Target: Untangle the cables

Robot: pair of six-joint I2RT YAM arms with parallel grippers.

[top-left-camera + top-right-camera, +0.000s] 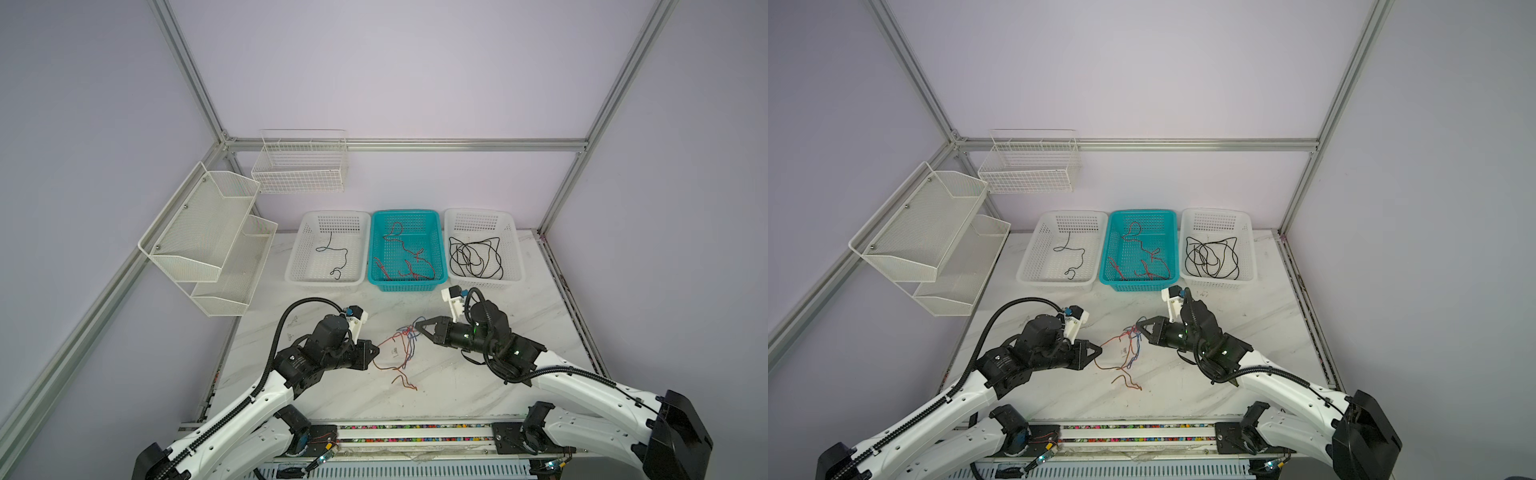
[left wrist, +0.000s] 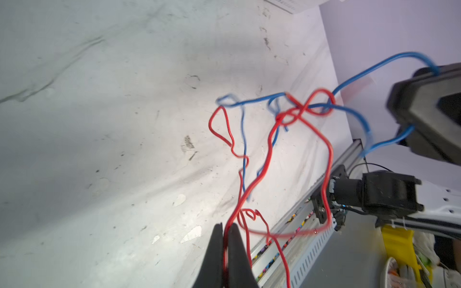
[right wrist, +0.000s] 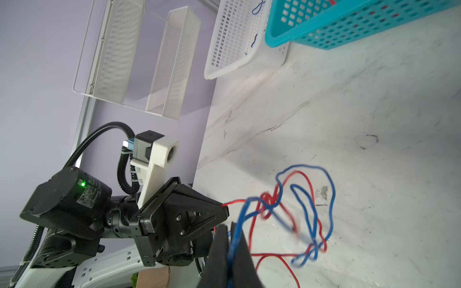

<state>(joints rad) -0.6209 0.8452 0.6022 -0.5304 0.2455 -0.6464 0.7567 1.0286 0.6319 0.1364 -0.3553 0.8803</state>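
While both arms reach low over the marble table [image 1: 457, 392], I see the left gripper [image 2: 225, 228] with its jaws pressed together on the red cable [image 2: 270, 147], which comes out between the tips. The right gripper [image 3: 230, 226] is clamped the same way on the blue cable [image 3: 333, 194].

Between the two grippers both cables hang lifted and are wound around each other. In a top view the knot [image 1: 409, 332] sits just beside the right gripper, and the loose red end [image 1: 401, 380] lies on the table nearer to the arm bases.

Behind them three baskets stand in a row:
- The left white basket [image 1: 324, 284] holds one thin cable [image 1: 332, 249], dark from above, perhaps blue.
- The teal basket [image 1: 405, 286] holds red cables [image 1: 409, 251].
- The right white basket [image 1: 498, 282] holds coiled black cables [image 1: 473, 257].
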